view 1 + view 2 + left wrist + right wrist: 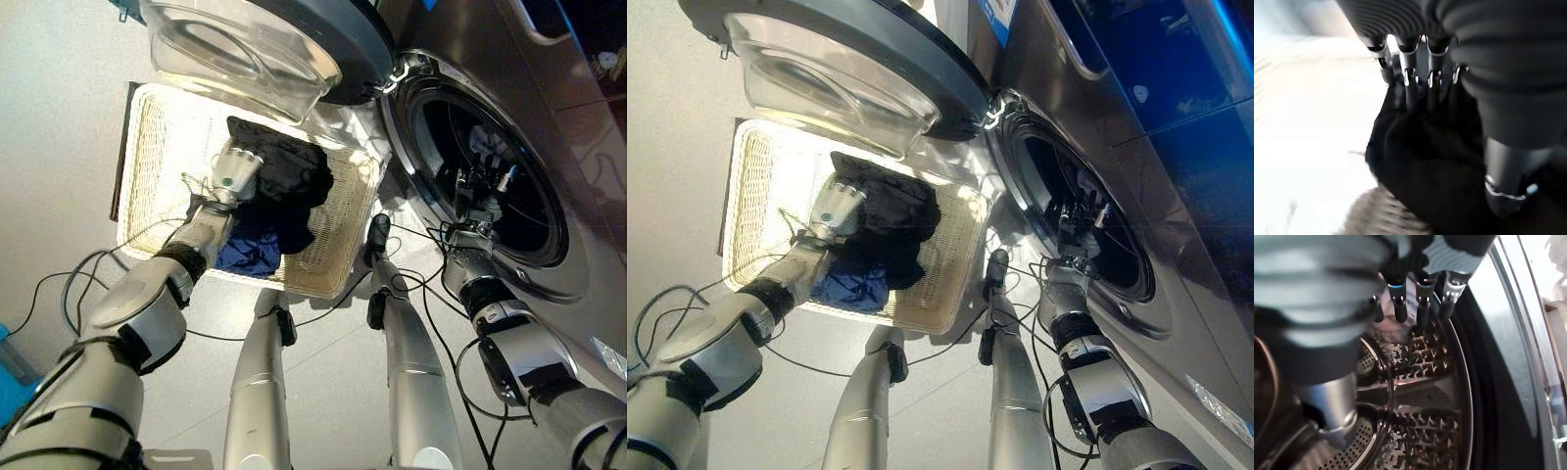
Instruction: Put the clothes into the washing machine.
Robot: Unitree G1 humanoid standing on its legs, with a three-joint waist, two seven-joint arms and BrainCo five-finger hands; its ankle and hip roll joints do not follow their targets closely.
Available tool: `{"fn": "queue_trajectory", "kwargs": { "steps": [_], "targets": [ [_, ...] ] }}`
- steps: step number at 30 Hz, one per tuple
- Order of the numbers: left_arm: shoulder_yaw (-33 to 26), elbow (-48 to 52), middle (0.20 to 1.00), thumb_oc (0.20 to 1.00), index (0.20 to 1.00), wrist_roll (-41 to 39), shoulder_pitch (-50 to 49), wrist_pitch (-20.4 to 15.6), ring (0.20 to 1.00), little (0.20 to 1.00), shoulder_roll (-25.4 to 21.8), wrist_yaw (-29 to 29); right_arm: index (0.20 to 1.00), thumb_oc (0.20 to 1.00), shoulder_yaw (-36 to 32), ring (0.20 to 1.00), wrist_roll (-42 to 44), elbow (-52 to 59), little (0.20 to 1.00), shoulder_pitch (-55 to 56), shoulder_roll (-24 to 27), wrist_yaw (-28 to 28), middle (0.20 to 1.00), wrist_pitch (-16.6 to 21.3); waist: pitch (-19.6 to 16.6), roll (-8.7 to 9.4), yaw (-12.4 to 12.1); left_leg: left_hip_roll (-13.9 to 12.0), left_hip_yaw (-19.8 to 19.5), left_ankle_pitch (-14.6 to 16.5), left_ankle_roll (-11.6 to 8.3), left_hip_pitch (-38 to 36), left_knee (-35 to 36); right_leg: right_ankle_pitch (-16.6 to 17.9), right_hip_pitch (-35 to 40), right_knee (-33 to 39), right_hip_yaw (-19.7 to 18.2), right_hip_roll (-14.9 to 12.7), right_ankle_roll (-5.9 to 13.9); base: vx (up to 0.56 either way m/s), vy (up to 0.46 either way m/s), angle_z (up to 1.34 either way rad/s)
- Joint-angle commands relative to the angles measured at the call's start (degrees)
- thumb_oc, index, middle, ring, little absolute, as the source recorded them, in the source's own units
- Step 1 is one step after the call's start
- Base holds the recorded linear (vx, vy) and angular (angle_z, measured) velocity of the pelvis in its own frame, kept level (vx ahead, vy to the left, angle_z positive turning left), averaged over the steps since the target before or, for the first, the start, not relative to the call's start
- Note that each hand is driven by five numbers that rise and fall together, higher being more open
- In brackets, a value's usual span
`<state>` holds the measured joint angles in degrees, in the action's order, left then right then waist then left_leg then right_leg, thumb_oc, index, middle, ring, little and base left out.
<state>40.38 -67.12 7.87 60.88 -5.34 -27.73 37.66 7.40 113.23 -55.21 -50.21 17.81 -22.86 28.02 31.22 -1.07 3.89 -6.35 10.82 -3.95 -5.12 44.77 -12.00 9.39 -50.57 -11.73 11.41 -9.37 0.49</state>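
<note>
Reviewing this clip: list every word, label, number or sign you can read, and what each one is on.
Blue and white sticker on the washing machine, beside the open door: print too small and blurred to read.
Clear label low on the machine's front: nothing legible.
Basket and dark clothes: no print visible.
Nothing else carries text.

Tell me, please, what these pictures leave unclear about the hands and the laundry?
- Left hand: grip unclear; the dark fingertips merge with the black garment in the left wrist view.
- Right hand: whether it holds anything; its wrist view is blurred.
- Blue garment: mostly covered by black clothes in the basket.
</note>
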Motion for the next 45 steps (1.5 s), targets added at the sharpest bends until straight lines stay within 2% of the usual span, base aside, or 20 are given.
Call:
{"fn": "queue_trajectory", "kwargs": {
  "steps": [1, 5, 9, 18, 25, 33, 34, 38, 40, 44, 45],
  "targets": [
    [-5.0, -0.9, 1.0, 1.0, 1.0, -11.5, 0.5, -6.2, 1.0, 1.0, 1.7, -6.5, 1.0, 1.0, -0.6, 1.0, -0.2, 1.5, 1.0, -0.6, -0.2, -0.5, 1.0, 2.7, -1.4, -0.75, -0.7, 2.8, 2.3, -3.1, -2.82, 2.8, 2.5, -1.9, 0.2, -3.0, 1.7, 1.0, 8.14, 0.0, -0.039, -0.02],
    [-9.4, 3.0, 1.0, 1.0, 1.0, -13.1, -1.3, -4.3, 1.0, 1.0, 3.7, -9.3, 1.0, 1.0, -1.0, 1.0, -5.3, 4.6, 1.0, -0.6, -2.0, 4.4, 1.0, 5.4, -1.4, -0.38, -0.9, 3.0, 2.1, -2.8, -2.63, 2.4, 2.3, -2.3, 0.5, -3.6, 1.7, 1.2, 7.96, 0.0, -0.009, 0.0],
    [-9.7, 6.7, 1.0, 1.0, 1.0, -14.0, -2.6, -1.5, 1.0, 1.0, 4.9, -11.1, 1.0, 1.0, -1.1, 1.0, -7.9, 6.5, 1.0, 0.6, -2.5, 7.1, 1.0, 5.9, -1.4, -0.25, -0.9, 3.1, 2.0, -2.2, -2.49, 1.4, 2.2, -2.9, 1.2, -4.0, 1.7, 1.2, 8.08, 0.02, 0.003, 0.06],
    [-8.3, 11.1, 1.0, 1.0, 1.0, -11.6, -3.3, 3.0, 1.0, 1.0, 6.0, -12.1, 1.0, 1.0, -0.9, 1.0, -11.4, 7.3, 1.0, 1.9, -2.6, 9.1, 1.0, 5.0, -1.4, -0.15, -0.8, 3.0, 2.4, -2.2, -2.21, 1.1, 2.1, -2.9, 1.3, -4.4, 1.6, 1.4, 8.14, 0.01, 0.003, 0.0],
    [-6.0, 12.4, 1.0, 1.0, 1.0, -7.0, -2.9, 4.0, 1.0, 1.0, 6.4, -12.5, 1.0, 1.0, -0.5, 1.0, -11.9, 6.4, 1.0, 2.6, -2.8, 8.4, 1.0, 4.2, -1.4, -0.21, -0.8, 2.9, 2.4, -2.1, -2.15, 1.2, 2.0, -2.9, 1.1, -4.5, 1.7, 1.3, 8.27, 0.0, 0.0, 0.0],
    [-2.3, 11.7, 1.0, 1.0, 1.0, -1.5, -1.6, 10.5, 1.0, 1.0, 7.1, -10.8, 1.0, 1.0, 0.0, 1.0, -9.2, 5.3, 1.0, 2.5, -3.4, 6.5, 1.0, 4.2, -1.4, 0.15, -0.7, 2.6, 2.3, -2.3, -2.2, 2.0, 1.7, -2.8, 0.5, -4.8, 1.7, 1.4, 8.36, 0.0, -0.006, 0.0],
    [-1.6, 10.6, 1.0, 1.0, 1.0, -1.0, -0.9, 12.3, 1.0, 1.0, 7.3, -10.1, 1.0, 1.0, 0.3, 1.0, -7.8, 5.1, 1.0, 2.0, -3.7, 5.7, 1.0, 4.6, -1.4, 0.32, -0.6, 2.5, 2.5, -2.4, -2.27, 2.1, 1.9, -2.7, 0.4, -4.6, 1.8, 1.3, 8.41, -0.02, -0.04, -0.02],
    [-0.9, 8.3, 1.0, 1.0, 1.0, -1.4, 0.0, 15.6, 1.0, 1.0, 7.7, -8.9, 1.0, 1.0, 0.6, 1.0, -5.0, 5.7, 1.0, 2.1, -4.4, 3.6, 1.0, 5.1, -1.4, 0.82, -0.2, 2.4, 2.5, -2.4, -2.34, 2.7, 1.5, -2.5, -0.1, -4.6, 1.6, 1.5, 8.39, 0.0, -0.049, -0.02],
    [-0.6, 5.1, 1.0, 1.0, 1.0, -1.3, 0.8, 19.3, 1.0, 1.0, 8.3, -7.2, 1.0, 1.0, 1.2, 1.0, -2.7, 7.3, 1.0, 2.3, -5.6, 1.8, 1.0, 6.4, -1.4, 1.49, 0.3, 2.1, 2.7, -2.6, -2.42, 3.2, 1.1, -2.5, -0.5, -5.0, 1.6, 1.6, 8.38, -0.02, -0.069, -0.04],
    [-1.3, 0.8, 1.0, 1.0, 1.0, -4.7, 2.0, 21.4, 1.0, 1.0, 8.8, -6.2, 1.0, 1.0, 2.6, 1.0, -0.7, 9.7, 1.0, 2.3, -6.7, 0.7, 1.0, 8.3, -1.4, 2.47, 1.1, 1.7, 2.9, -2.6, -2.56, 3.6, 0.5, -2.4, -0.7, -4.9, 1.3, 1.8, 8.28, -0.02, -0.051, -0.02],
    [-1.9, -0.6, 0.58, 0.58, 0.58, -6.1, 2.2, 20.6, 0.58, 0.58, 8.8, -5.7, 1.0, 1.0, 3.1, 1.0, -0.4, 10.5, 1.0, 2.5, -7.0, 0.5, 1.0, 9.0, -1.4, 2.78, 1.3, 1.6, 2.8, -2.6, -2.6, 3.9, 0.1, -2.5, -0.9, -5.1, 1.1, 1.9, 8.21, 0.0, 0.0, 0.0]
  ]
}}
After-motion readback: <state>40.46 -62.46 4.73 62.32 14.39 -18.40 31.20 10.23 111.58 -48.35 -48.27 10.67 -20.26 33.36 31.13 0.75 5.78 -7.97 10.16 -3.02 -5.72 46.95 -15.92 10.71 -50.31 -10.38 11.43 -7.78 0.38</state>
